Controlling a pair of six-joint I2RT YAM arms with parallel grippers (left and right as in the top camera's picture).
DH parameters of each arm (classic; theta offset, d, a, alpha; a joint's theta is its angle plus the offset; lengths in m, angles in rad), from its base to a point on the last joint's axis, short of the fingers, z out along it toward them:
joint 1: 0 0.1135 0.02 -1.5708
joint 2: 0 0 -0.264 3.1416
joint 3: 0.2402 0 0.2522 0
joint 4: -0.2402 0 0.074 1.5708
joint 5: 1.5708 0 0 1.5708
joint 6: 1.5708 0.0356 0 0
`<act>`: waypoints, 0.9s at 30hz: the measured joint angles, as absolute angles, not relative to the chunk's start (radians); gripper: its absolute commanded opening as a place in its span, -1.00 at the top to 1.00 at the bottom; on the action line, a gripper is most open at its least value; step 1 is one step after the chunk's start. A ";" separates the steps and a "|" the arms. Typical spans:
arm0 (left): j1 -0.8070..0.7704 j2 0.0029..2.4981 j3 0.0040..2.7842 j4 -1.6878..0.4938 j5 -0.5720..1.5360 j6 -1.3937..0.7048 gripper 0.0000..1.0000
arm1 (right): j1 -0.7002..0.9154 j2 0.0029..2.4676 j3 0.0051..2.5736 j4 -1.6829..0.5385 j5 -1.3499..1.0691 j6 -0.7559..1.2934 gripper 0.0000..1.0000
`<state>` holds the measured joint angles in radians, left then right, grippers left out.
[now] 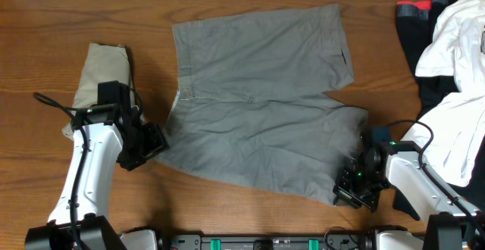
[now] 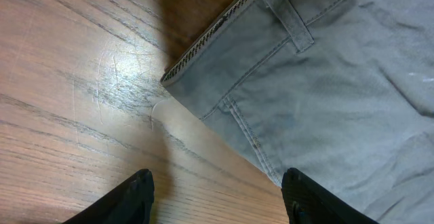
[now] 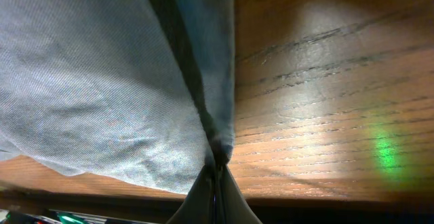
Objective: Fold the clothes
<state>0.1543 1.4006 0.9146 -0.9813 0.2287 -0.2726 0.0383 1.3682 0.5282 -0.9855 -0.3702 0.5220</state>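
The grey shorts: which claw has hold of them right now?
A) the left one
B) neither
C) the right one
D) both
C: the right gripper is pinched shut on an edge of the grey shorts, while the left gripper stands open, holding nothing.

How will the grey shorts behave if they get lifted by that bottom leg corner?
Probably floppy: the grey shorts lie flat and wrinkled, and the cloth bunches where the right pincer pinches it. They'd likely drape and drag rather than hold shape. Likely light, being thin cloth.
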 measured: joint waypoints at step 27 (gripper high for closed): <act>0.155 1.401 0.915 -0.981 0.202 -0.265 -0.26 | 0.024 1.374 0.783 -1.192 -0.245 0.451 0.65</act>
